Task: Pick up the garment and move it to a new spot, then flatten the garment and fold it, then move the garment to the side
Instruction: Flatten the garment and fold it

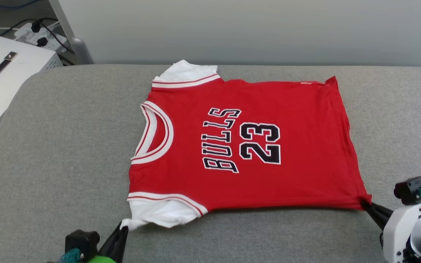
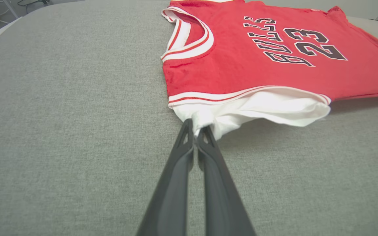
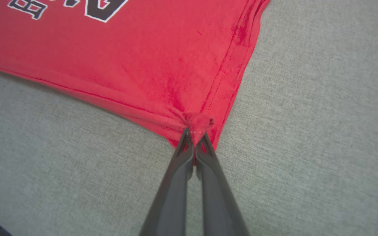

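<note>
- The garment (image 1: 247, 146) lies spread flat, print up, on the grey bench (image 1: 60, 146)
- Left claw (image 2: 195, 128) clamped on the white sleeve (image 2: 267, 108) tip
- Right claw (image 3: 195, 135) clamped on the hem corner (image 3: 198, 123)

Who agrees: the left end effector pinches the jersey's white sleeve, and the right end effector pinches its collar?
Wrong about the right end effector: it pinches the jersey at a red bottom corner instead, as the right wrist view shows. The rest stands.
</note>
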